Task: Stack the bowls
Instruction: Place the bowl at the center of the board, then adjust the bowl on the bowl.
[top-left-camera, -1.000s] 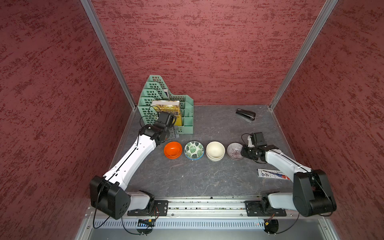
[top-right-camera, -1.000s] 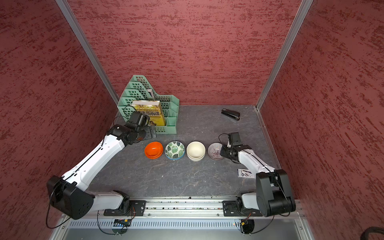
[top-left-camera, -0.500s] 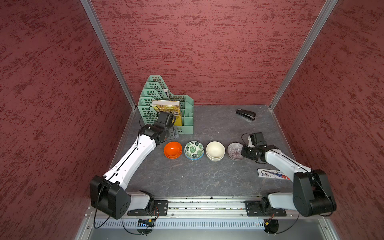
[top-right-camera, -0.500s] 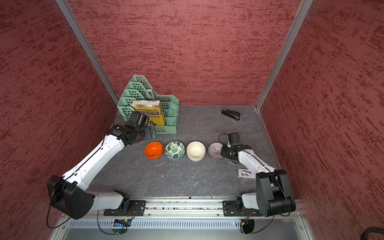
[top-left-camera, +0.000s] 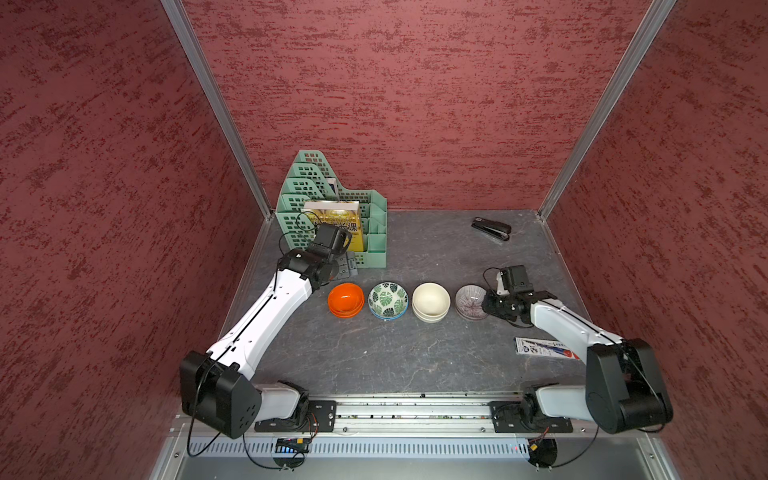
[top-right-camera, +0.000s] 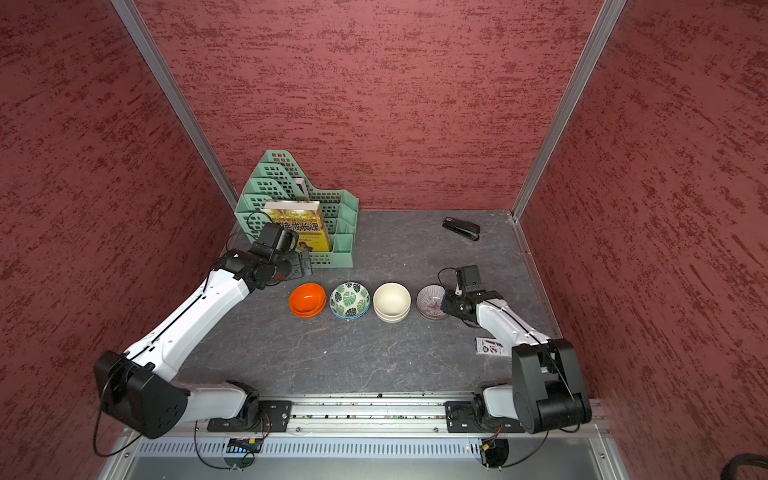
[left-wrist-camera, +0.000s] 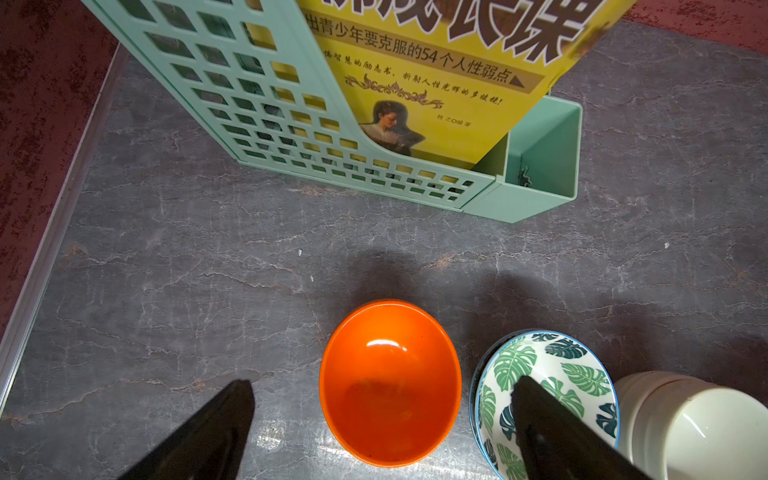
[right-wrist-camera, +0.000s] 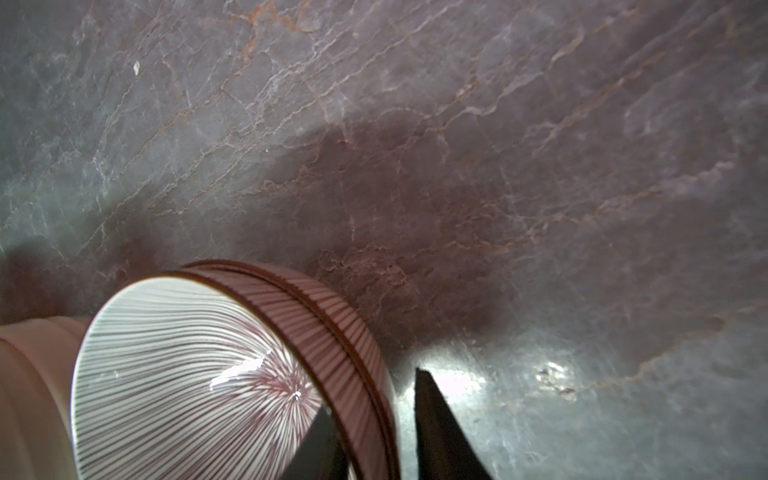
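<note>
Four nested pairs of round bowls (top-right-camera: 392, 300) are sitting mouths up in a row leading away from a mint-green lattice file rack (top-left-camera: 374, 235): glossy orange (top-left-camera: 345, 300) nearest it, then leaf-printed (top-left-camera: 388, 301), plain cream (top-left-camera: 431, 301), and fine-lined pink-grey (top-left-camera: 469, 301) farthest. The left gripper (left-wrist-camera: 382, 380) is hovering beside the rack, jaws wide over the orange pair; the right gripper (right-wrist-camera: 371, 390) is straddling the lined rim, jaws narrowly parted. The rack's yellow book (left-wrist-camera: 432, 83) is showing "54个人性弱点".
</note>
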